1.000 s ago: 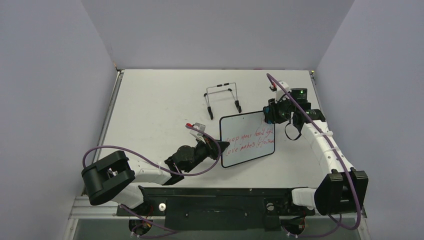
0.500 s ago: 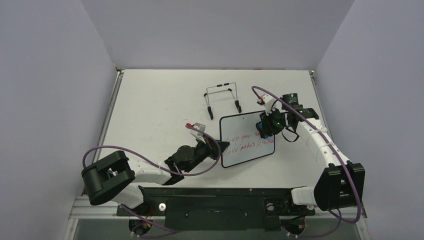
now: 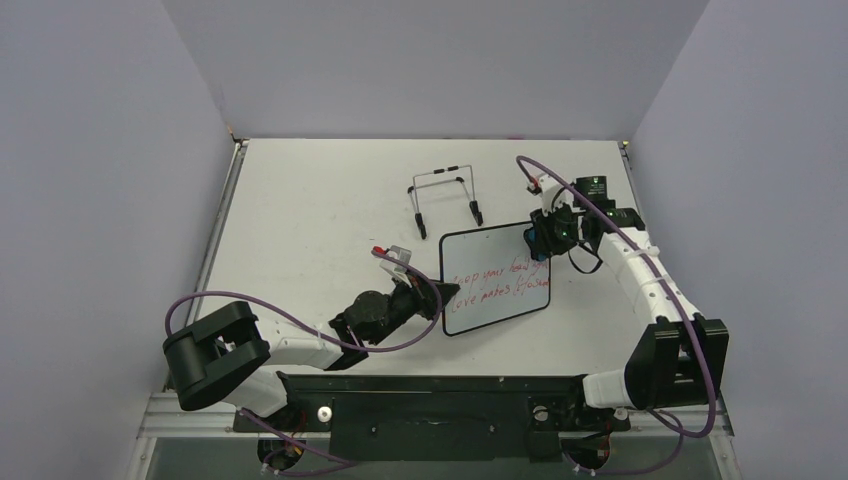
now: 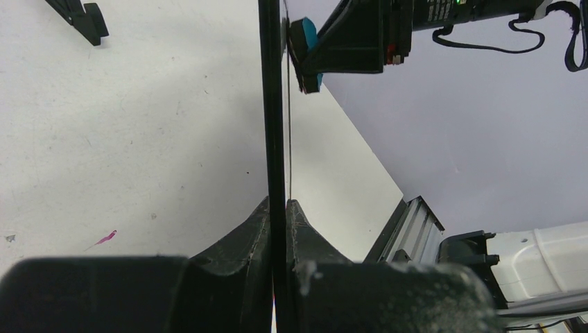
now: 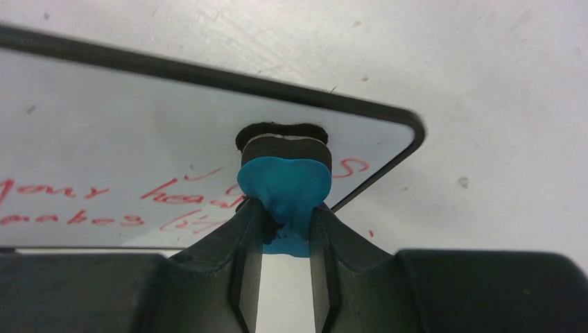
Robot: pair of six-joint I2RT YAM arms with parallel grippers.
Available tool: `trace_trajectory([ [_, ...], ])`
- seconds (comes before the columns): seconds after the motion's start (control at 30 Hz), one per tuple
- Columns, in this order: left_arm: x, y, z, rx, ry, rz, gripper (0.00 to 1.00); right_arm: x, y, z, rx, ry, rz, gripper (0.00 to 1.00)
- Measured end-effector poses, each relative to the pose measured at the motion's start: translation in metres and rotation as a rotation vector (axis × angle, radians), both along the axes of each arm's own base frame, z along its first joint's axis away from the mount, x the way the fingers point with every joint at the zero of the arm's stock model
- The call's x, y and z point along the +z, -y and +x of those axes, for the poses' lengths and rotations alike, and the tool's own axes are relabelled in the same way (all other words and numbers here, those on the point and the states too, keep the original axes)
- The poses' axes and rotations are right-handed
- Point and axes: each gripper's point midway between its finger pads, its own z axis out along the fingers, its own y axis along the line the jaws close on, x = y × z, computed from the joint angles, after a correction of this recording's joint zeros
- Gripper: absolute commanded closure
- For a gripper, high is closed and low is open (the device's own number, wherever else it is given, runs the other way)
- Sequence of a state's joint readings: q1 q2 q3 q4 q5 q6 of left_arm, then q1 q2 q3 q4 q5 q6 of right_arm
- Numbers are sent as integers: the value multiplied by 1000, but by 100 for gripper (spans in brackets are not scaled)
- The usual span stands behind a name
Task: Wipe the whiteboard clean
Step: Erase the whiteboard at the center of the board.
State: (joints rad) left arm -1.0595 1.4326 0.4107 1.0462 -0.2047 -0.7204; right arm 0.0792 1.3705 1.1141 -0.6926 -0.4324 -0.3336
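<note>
- Overhead, the board sits right of the tabletop's middle, its white face turned up to the camera.
- Two lines of red writing cross that face.
- The left tool is clamped on the board's left edge, its arm lying low along the tabletop.
- The right tool meets the board at the top right corner, with a blue eraser pinched in it.
- A silver wire stand rests just beyond the board, apart from it.
- Whether the board's lower edge touches the tabletop cannot be told from here.
- From the left wrist, the board shows edge-on as a thin black line running up the picture.
- The two jaws are closed tight on it from either side.
- Near the top, the eraser presses against the board's right-hand side.
- A foot of the stand shows in the upper left corner.
- From the right wrist, the jaws stand narrow, squeezing the eraser.
- Its dark pad lies against the board, close under the frame's top edge and near the rounded corner.
- The writing runs to the left of the eraser, partly hidden behind it.
</note>
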Motion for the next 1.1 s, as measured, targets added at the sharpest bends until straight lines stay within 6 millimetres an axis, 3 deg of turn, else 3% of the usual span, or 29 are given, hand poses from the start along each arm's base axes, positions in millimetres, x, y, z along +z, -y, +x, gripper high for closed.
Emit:
trace_trajectory([
  [0.23, 0, 0, 0, 0, 0, -1, 100, -30, -14, -51, 228, -141, -39, 100],
  [0.33, 0, 0, 0, 1, 0, -1, 100, -33, -21, -64, 282, -169, -45, 100],
  [0.43, 0, 0, 0, 0, 0, -1, 100, -28, -22, -60, 265, -155, -36, 100],
  [0.63, 0, 0, 0, -3, 0, -1, 100, 5, -7, -13, 106, -22, -20, 100],
  [0.73, 0, 0, -1, -4, 1, -1, 100, 11, 0, 1, 54, 16, -24, 100],
  [0.9, 1, 0, -1, -4, 0, -3, 100, -2, -2, -4, 78, -26, -44, 100],
  [1.1, 0, -1, 1, 9, -15, -12, 100, -33, -18, -43, 226, -131, -103, 100],
])
